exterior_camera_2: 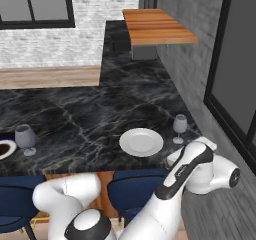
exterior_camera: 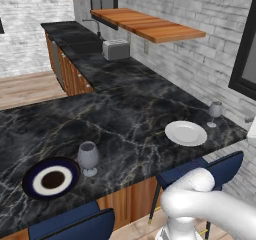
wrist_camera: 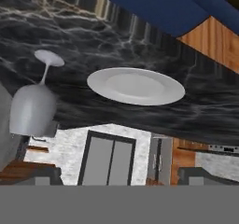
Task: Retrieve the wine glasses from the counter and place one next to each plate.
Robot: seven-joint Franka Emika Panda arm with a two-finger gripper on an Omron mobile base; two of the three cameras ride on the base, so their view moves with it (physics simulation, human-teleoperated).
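Two wine glasses stand upright on the black marble counter (exterior_camera: 125, 104). One glass (exterior_camera: 215, 111) (exterior_camera_2: 180, 125) is just right of the white plate (exterior_camera: 186, 133) (exterior_camera_2: 141, 142). The other glass (exterior_camera: 88, 156) (exterior_camera_2: 25, 136) is next to the dark blue plate (exterior_camera: 51, 179) (exterior_camera_2: 4, 149). The hand view is rolled upside down and shows the white plate (wrist_camera: 135, 86) with a glass (wrist_camera: 32, 108) to its left. My gripper (wrist_camera: 121, 176) is open with nothing between its fingertips (wrist_camera: 44, 174), drawn back from the counter's near edge.
A toaster (exterior_camera: 116, 49) sits at the back of the counter under a wooden wall shelf (exterior_camera: 150, 26) (exterior_camera_2: 155, 26). Blue chairs (exterior_camera: 200, 171) (exterior_camera_2: 135, 184) are tucked under the near edge. A dark window (exterior_camera_2: 235, 69) lines the right wall.
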